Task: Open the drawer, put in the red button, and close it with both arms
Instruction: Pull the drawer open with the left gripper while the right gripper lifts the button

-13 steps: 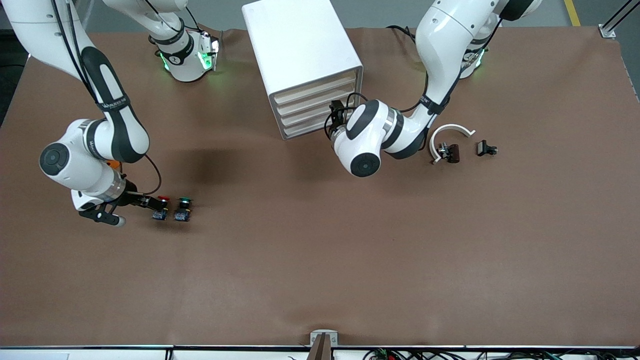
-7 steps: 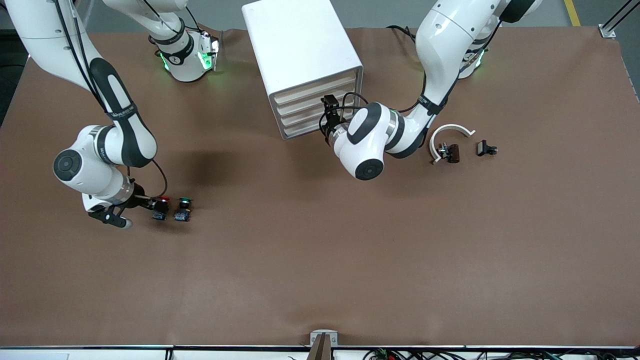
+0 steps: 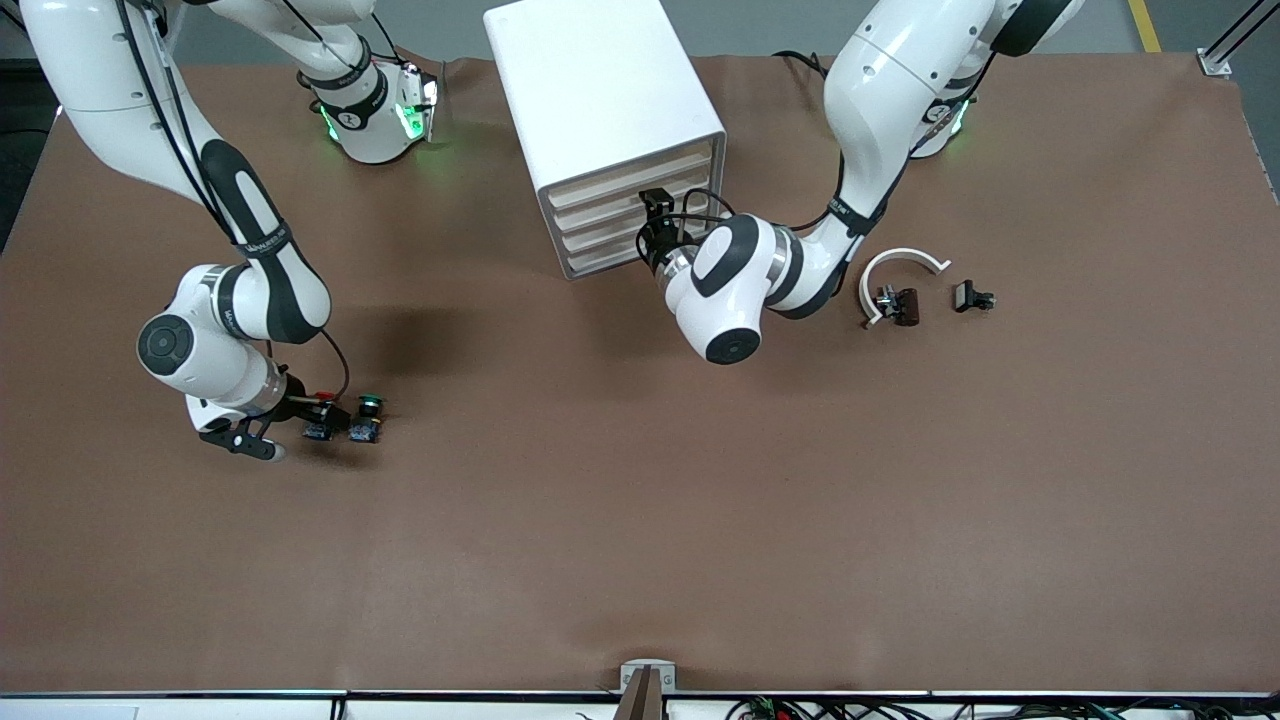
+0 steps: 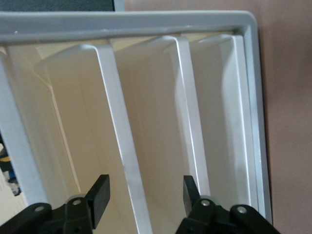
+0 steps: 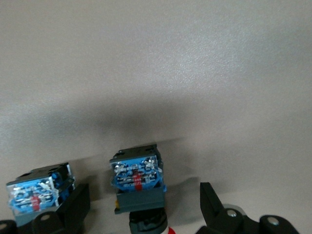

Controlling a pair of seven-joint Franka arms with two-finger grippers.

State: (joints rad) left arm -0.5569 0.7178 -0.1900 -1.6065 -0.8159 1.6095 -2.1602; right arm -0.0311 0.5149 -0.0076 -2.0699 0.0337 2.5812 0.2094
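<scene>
- At the middle left of the front view, the right gripper (image 3: 300, 420) is low over the red button (image 3: 319, 417). Its fingers (image 5: 213, 202) are spread wide, one on each side of the button, not squeezing it. The arm hides most of the red cap.
- Two button switches sit side by side; the green button (image 3: 367, 418) is just beside the red one.
- At the top middle stands one white drawer cabinet (image 3: 605, 110) with four shut drawers.
- The left gripper (image 3: 655, 225) is at the drawer fronts. Its jaws are apart on each side of a drawer handle (image 4: 124, 161), not pinching it.
- At the middle right lie a curved white piece (image 3: 905, 260) and two small dark parts (image 3: 897, 303), hard to make out.
</scene>
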